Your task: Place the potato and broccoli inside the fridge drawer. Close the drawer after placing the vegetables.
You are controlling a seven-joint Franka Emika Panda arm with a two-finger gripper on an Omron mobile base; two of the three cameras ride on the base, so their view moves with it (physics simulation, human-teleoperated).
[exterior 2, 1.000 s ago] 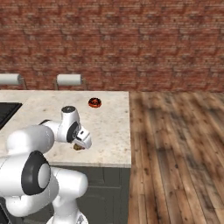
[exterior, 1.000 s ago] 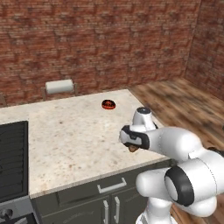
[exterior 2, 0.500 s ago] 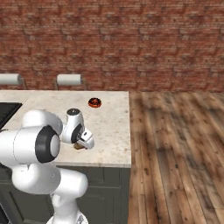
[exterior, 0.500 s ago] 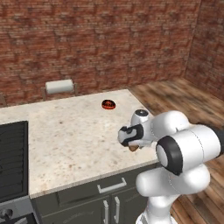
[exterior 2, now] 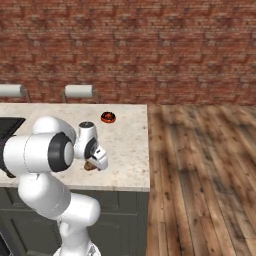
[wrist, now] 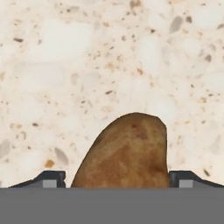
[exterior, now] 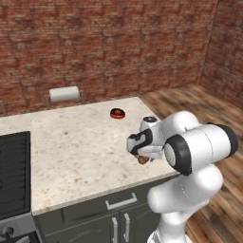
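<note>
Brown potato right up close in the hand view, sitting between the two dark tips of the claw. One tip on each side of it, pressed against it, so clamped on the potato. Speckled pale table underneath, with the potato still resting on it.

From the left side, claw pointing down near the front right corner of the table, with the brown potato poking out below the white hand. From the right side, same thing: potato under the claw, near the front edge of the table.

Further back on the table, a small round red and black thing, well apart from the claw. Seen from the other side too.

At the left, a dark stove top.

At the very back, a white chair back in front of the brick wall. Wooden floor off to the right.
</note>
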